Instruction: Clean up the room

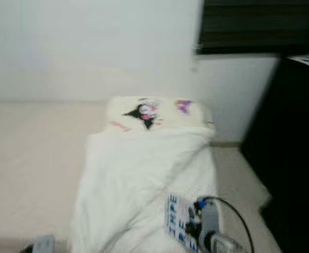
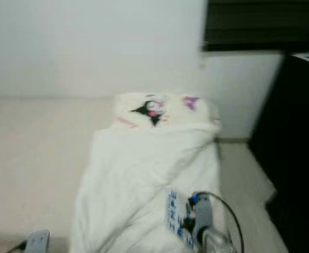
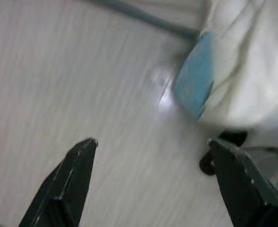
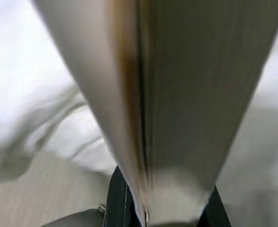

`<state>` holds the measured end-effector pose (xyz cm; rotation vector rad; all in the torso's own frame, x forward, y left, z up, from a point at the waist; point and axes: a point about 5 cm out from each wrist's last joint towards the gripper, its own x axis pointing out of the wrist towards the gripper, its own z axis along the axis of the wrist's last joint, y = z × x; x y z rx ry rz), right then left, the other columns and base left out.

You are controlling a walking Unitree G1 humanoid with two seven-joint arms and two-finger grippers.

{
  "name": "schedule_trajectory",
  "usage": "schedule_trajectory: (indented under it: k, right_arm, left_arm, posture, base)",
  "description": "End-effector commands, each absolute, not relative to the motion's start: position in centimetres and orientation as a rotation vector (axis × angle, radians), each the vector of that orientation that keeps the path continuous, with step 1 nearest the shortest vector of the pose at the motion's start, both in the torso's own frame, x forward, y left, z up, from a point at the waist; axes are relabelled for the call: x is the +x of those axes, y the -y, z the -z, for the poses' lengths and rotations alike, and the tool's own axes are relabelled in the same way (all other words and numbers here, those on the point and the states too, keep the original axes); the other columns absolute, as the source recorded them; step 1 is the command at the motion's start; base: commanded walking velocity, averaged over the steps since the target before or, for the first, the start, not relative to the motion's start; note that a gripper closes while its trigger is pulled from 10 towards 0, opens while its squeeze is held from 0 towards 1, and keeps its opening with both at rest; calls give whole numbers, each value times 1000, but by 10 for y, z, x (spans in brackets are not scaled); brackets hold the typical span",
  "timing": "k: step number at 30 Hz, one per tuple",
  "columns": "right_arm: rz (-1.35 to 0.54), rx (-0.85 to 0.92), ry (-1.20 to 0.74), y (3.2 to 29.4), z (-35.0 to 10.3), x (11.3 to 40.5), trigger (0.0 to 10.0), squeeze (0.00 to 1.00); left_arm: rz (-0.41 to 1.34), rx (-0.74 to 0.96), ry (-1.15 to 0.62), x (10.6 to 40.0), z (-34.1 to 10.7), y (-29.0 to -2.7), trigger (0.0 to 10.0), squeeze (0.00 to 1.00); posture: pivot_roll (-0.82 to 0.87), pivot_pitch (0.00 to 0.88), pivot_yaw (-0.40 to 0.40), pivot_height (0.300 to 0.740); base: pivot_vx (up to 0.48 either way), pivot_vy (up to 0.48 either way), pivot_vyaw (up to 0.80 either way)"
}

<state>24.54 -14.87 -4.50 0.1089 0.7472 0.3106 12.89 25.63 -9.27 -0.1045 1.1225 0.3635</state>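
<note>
Right wrist view looks straight along a thin book [image 4: 172, 94] seen edge-on, its pages and cover clamped between the right gripper's [image 4: 162, 208] jaws, which are narrow and closed on its lower edge. From the head views the same book [image 1: 178, 219] shows a white cover with blue marks that look like writing, too blurred to read; it is held low over the near end of a white duvet [image 1: 138, 179]. The duvet covers the right end of a raised bed, and at its far end sits a pillow [image 1: 157, 113] printed with a black cartoon figure and small pink and purple marks. A white wall [image 1: 91, 47] stands behind, dark furniture [image 1: 291, 147] to the right. The left gripper [image 3: 153, 156] hangs over the floor with jaws wide apart and nothing between them, near a light blue flat object [image 3: 193, 90] just beside the duvet's edge.
</note>
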Motion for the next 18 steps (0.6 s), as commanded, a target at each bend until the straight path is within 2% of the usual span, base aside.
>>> schedule_trajectory:
  k: [1, 6, 18]
  right_arm:
    - [-302, 79, -744, 157, 45, 245, 10000, 0]
    - [-296, 75, -739, 158, 45, 245, 10000, 0]
    - [-285, 79, -706, 160, 41, 250, 10000, 0]
  left_arm:
    - [-352, -101, -1094, 140, 90, -254, 10000, 0]
    - [-355, -99, -1097, 140, 90, -253, 10000, 0]
    - [-318, -97, -1085, 144, 90, -249, 10000, 0]
  posture:
    - [-115, 56, 7, 740]
    - [-119, 57, 7, 740]
    - [-125, 63, 6, 740]
  base:
    - [-262, 405, 756]
    - [-267, 402, 756]
    - [0, 0, 760]
